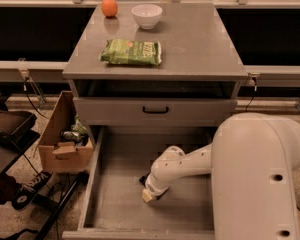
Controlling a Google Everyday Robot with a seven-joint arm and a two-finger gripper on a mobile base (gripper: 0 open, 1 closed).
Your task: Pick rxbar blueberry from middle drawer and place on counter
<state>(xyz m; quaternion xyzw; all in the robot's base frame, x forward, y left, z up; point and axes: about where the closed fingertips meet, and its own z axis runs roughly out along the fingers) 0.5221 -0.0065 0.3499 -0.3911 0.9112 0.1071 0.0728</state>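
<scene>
- We see our gripper (149, 194) low inside the open middle drawer (115, 209), close to its grey floor, at the end of our white arm (190, 163).
- Just beside the gripper lies a small dark shape (143, 180) that we cannot identify.
- Beyond and above the gripper is a shallower drawer front (115, 111) with a black handle (155, 110).
- Higher and farther still is the counter (200, 44). It bears a green bag (131, 52), a white bowl (147, 15) and an orange (109, 7), all well apart from the gripper.
- Left of the gripper, outside the drawer wall, stands a cardboard box (52, 156).
</scene>
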